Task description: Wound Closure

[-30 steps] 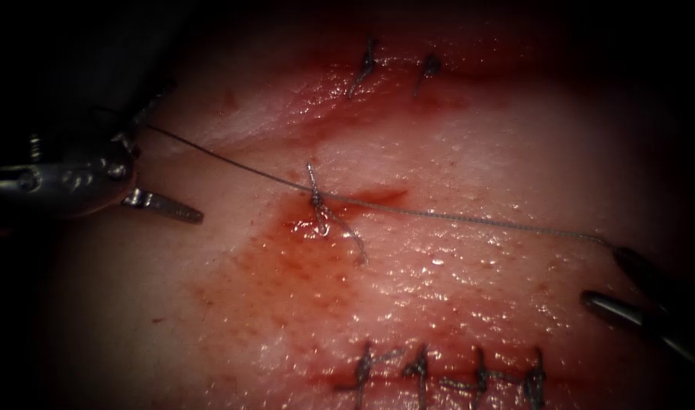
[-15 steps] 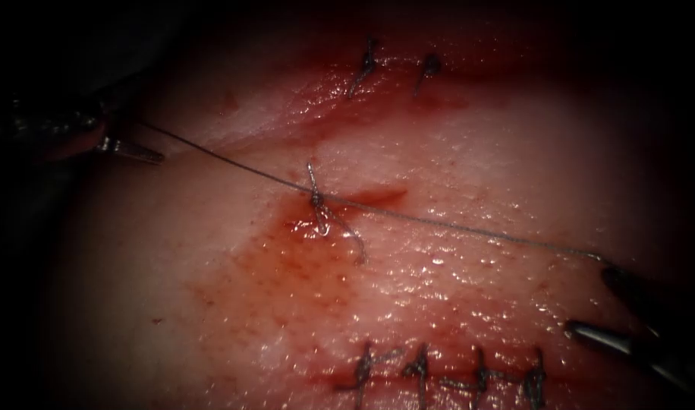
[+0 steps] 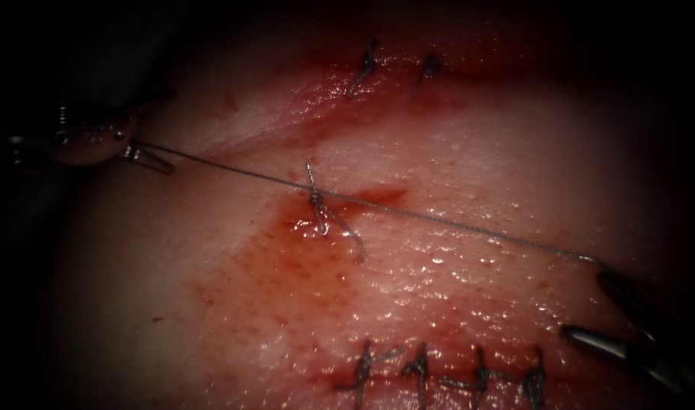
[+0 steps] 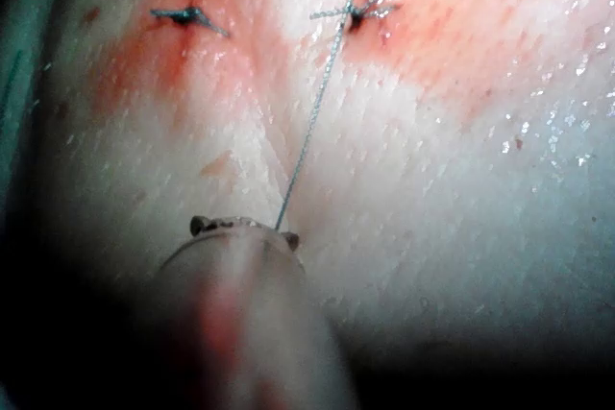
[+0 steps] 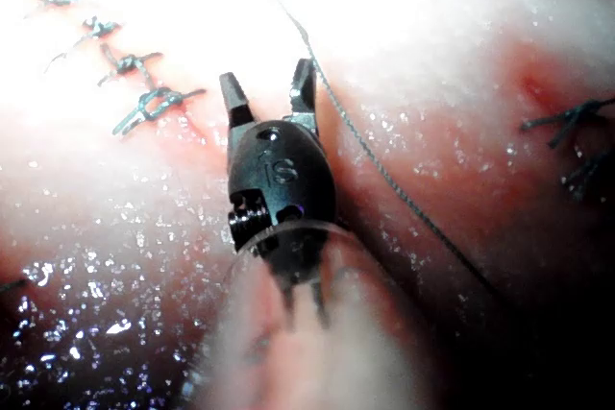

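A knot [image 3: 316, 199] sits at the left end of a short red cut [image 3: 374, 196] in the tissue [image 3: 476, 152]. The thread [image 3: 469, 226] runs taut across the knot from side to side. My left tool [image 3: 149, 157] is far left of the cut, open at the thread's left end. From the left wrist, the thread [image 4: 312, 112] runs straight from the knot [image 4: 357, 14] into that tool. My right tool [image 3: 586, 304] stands open, right of the cut, the thread's right end meeting its upper jaw. From the right wrist, its jaws [image 5: 267, 74] are apart and the thread [image 5: 375, 160] passes beside one.
A row of several finished stitches [image 3: 446, 376] lies along the near edge, and two more stitches [image 3: 397, 68] lie at the far side. Red fluid [image 3: 302, 254] stains the tissue below the knot. A loose thread tail [image 3: 355, 247] curls down from the knot.
My left tool has risen from below the thread up to the thread line, and the left stretch of thread now runs straight. The right tool has slid slightly left, still open.
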Robot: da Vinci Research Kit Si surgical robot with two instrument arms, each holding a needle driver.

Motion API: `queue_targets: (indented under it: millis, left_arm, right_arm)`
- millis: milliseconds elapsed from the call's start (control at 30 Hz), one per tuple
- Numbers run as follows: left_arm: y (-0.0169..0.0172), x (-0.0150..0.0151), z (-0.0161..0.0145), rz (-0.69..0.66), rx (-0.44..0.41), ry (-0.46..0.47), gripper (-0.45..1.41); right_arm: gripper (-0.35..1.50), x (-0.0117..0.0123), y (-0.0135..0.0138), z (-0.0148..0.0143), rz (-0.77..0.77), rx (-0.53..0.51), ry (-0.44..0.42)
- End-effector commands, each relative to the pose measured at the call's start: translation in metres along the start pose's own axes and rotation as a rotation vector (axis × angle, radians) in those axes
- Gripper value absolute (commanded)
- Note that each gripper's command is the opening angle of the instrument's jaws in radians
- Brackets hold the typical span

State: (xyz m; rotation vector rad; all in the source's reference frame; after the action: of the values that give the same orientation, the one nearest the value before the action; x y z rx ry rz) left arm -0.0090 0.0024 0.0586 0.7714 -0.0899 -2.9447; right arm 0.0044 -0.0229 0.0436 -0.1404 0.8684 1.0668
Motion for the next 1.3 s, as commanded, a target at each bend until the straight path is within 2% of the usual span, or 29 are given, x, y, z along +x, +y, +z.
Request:
queue_targets:
  millis: [33, 67, 100, 233, 333, 500, 667, 700, 733, 967, 1267, 1300]
  left_arm:
    - [-0.0003, -0.0001, 0.0011, -0.028, 0.001, -0.014, -0.02]
    - [-0.0004, -0.0003, 0.0013, -0.05, -0.004, -0.027, -0.42]
    - [-0.0006, -0.0004, 0.0015, -0.075, -0.008, -0.04, -0.45]
    - [-0.0015, 0.0003, 0.0014, -0.133, -0.018, -0.047, -0.45]
    - [-0.0028, 0.0024, 0.0005, -0.189, 0.02, -0.025, -0.45]
    - [-0.007, 0.0075, -0.0022, -0.199, 0.139, 0.047, -0.45]
    - [-0.0105, 0.0135, -0.0045, -0.185, 0.145, 0.076, -0.45]
    - [-0.0117, 0.016, -0.0055, -0.184, 0.161, 0.076, -0.45]
    - [-0.0117, 0.016, -0.0055, -0.184, 0.161, 0.076, -0.45]
    - [-0.014, 0.0226, -0.0076, -0.209, 0.169, 0.123, -0.45]
    - [-0.0151, 0.0304, -0.0076, -0.153, 0.152, 0.183, -0.45]
    - [-0.0151, 0.0304, -0.0076, -0.153, 0.152, 0.183, -0.45]
  right_arm:
    - [0.63, -0.0005, -0.0009, 0.0004, 0.002, 0.003, 0.001]
    - [0.59, -0.0004, -0.0009, 0.0002, 0.002, 0.005, 0.001]
    - [0.56, -0.0003, -0.001, 0.0001, -0.004, 0.006, 0.002]
    - [0.47, -0.0002, -0.0012, 0.0, -0.003, 0.007, 0.007]
    - [0.49, -0.0002, -0.0014, 0.0001, -0.003, 0.005, 0.008]
    - [0.52, -0.0003, -0.0017, 0.0004, -0.002, 0.008, 0.01]
    - [0.52, -0.0006, -0.0023, 0.0008, -0.004, 0.014, 0.015]
    - [0.52, -0.0007, -0.0025, 0.0009, -0.005, 0.016, 0.017]
    - [0.52, -0.0007, -0.0025, 0.0009, -0.005, 0.016, 0.017]
    - [0.51, -0.0009, -0.0026, 0.0011, -0.006, 0.018, 0.019]
    - [0.51, -0.0012, -0.0029, 0.0015, -0.007, 0.021, 0.016]
    - [0.51, -0.0012, -0.0029, 0.0015, -0.007, 0.021, 0.016]
